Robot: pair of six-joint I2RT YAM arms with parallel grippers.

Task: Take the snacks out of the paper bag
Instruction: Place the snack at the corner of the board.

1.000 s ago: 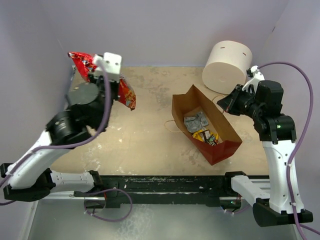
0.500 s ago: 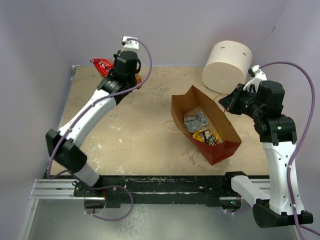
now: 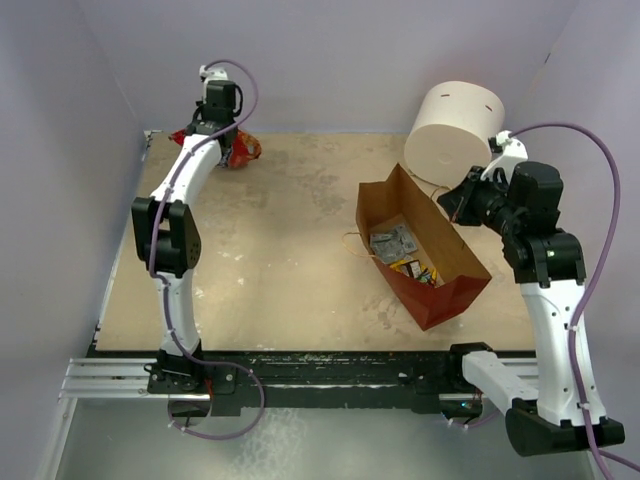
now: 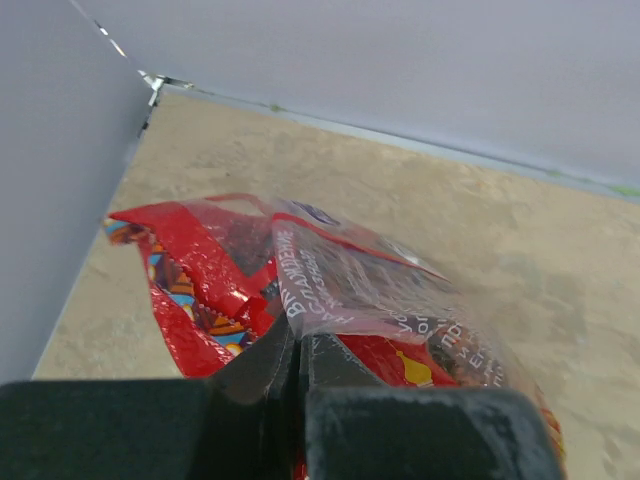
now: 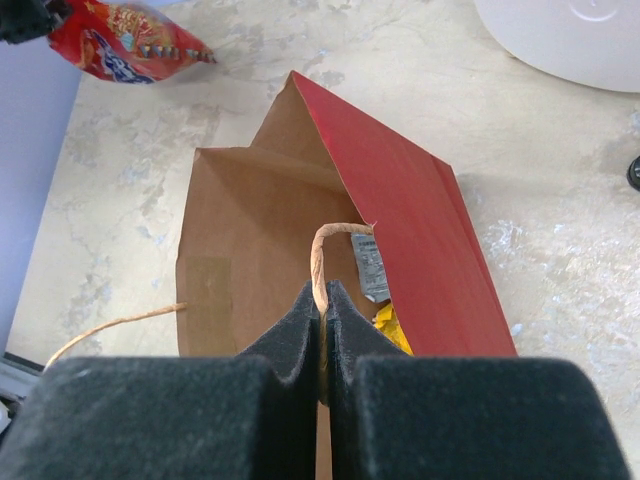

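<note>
paper bag (image 3: 440, 285) sits right of centre on the worktop (image 3: 280, 260), long axis diagonal, far-left to near-right, mouth turned up toward the right arm. Inside I can see a silver-grey packet (image 3: 392, 243) and yellow wrappers (image 3: 412, 268) toward the near end; anything else in there is hidden.

red cartoon bag (image 4: 230, 270) is out of it, in the far-left corner, low over or on the worktop, can't tell which. left hand (image 4: 300, 350) is clamped on its crinkled edge. Tight spot: side wall (image 4: 50, 200) and back wall (image 4: 400, 70) are both close.

right hand (image 5: 322, 310) is pinched shut on one string handle (image 5: 325, 250) at the bag's far-right rim, holding the mouth open. Second handle (image 5: 110, 325) lies loose on the left side.

So the remaining snacks lie down and right of the left hand, well apart, with bare worktop between. Right hand is far nearer but busy with the handle. My read: left lets go in the corner, then crosses back and enters along the bag's long axis. white cylinder (image 3: 455, 125) is near the bag's far end, little room there.
</note>
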